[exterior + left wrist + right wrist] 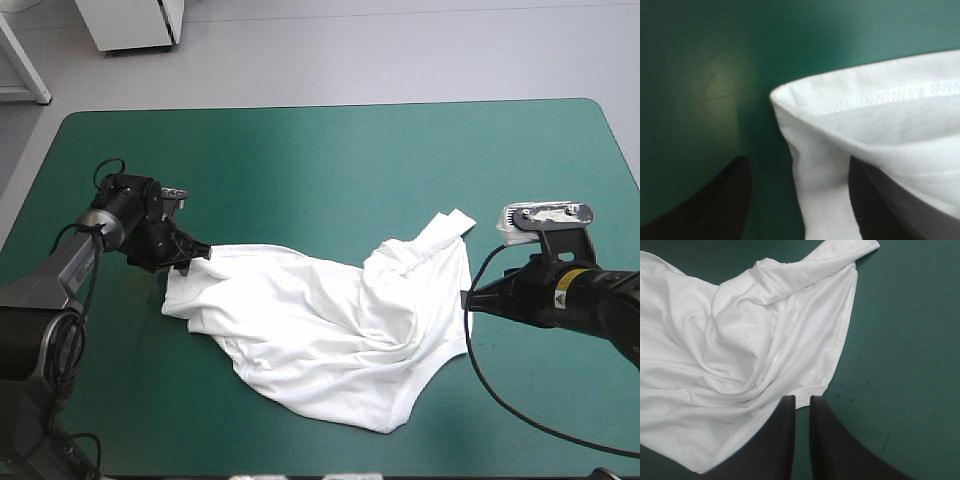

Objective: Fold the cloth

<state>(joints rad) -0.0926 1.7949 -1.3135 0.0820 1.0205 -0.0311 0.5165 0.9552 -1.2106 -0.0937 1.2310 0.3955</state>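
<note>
Your left claw stands wide open, its black fingers well apart. A hemmed corner of the T-shirt lies loose between them, closer to one finger and covering part of it. Your right claw is all but closed, with only a thin slit between its fingers, hanging high above the shirt's edge. Whether there is any cloth inside that slit is hard to make out.

In the left wrist view the shirt runs off the picture, so you see only that one corner.

From above, the T-shirt lies crumpled and half spread on the teal-green bench, toward the near side, reaching from one claw to the other. The left claw touches its left corner and the right claw hovers above its right edge. Folds bunch up near the right claw, and a sleeve points toward the bench's far right corner.
</note>
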